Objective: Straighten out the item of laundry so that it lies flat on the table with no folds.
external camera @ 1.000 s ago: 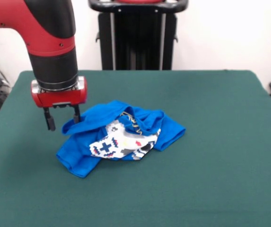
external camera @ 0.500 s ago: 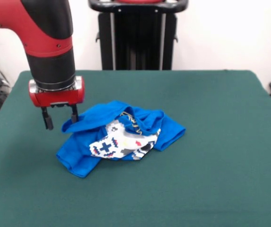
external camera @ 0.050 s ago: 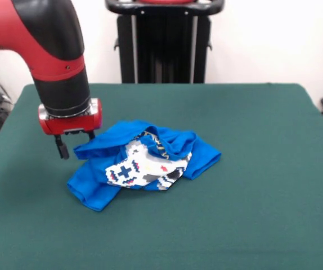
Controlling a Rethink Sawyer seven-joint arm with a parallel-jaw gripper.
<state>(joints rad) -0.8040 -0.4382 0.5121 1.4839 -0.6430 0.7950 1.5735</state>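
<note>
Lying crumpled on table [external camera @ 0.050 s ago: 251, 169], shirt [external camera @ 0.050 s ago: 142, 163] hides most lettering; claw [external camera @ 0.050 s ago: 76, 144] spread wide, one finger behind cloth edge.

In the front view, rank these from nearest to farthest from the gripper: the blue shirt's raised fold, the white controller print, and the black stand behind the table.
From the red and black arm's gripper:
1. The raised fold of the crumpled bright blue T-shirt, right beside the gripper at the shirt's upper left.
2. The white pixel-art controller print, mid-shirt, lower right of the gripper.
3. The tall black stand, beyond the dark green table, top centre.
</note>
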